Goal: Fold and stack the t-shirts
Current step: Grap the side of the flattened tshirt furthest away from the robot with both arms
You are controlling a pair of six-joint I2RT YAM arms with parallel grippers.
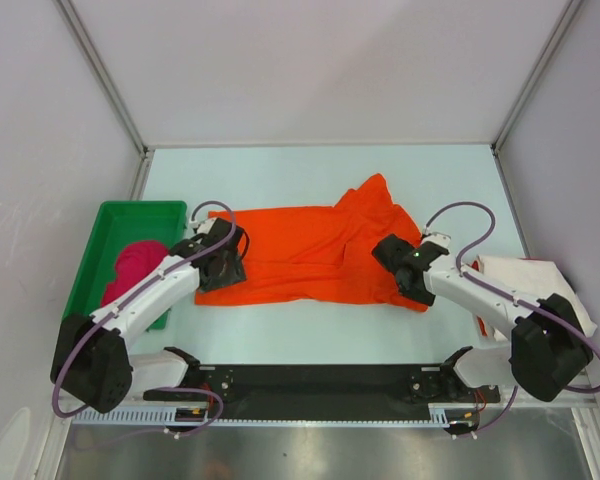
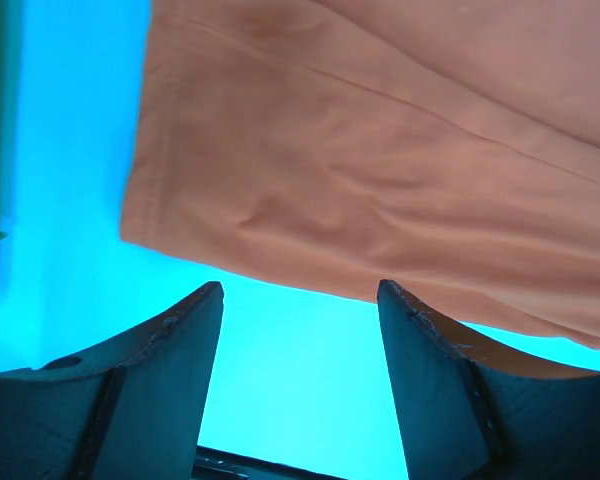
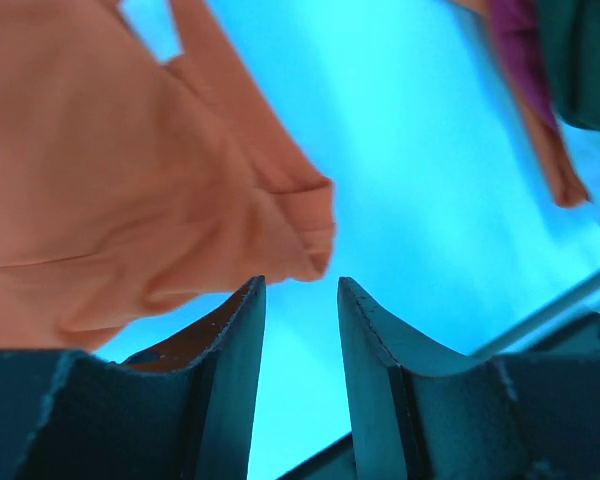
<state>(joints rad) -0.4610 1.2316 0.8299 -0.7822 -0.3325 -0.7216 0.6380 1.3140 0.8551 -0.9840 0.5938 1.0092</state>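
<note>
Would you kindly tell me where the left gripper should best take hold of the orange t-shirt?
Probably the orange t-shirt by its near-left corner, with the left gripper coming from the near side: the shirt lies flat, and that corner is a free edge just ahead of the open jaws.

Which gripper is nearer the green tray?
Left. The left gripper is at the orange t-shirt's left edge, just beside the green tray; the right gripper is at the t-shirt's far right end.

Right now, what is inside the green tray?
A crumpled magenta-pink t-shirt lies in the green tray. The left arm crosses its near corner, hiding the floor there; whatever is under the shirt cannot be seen.
</note>
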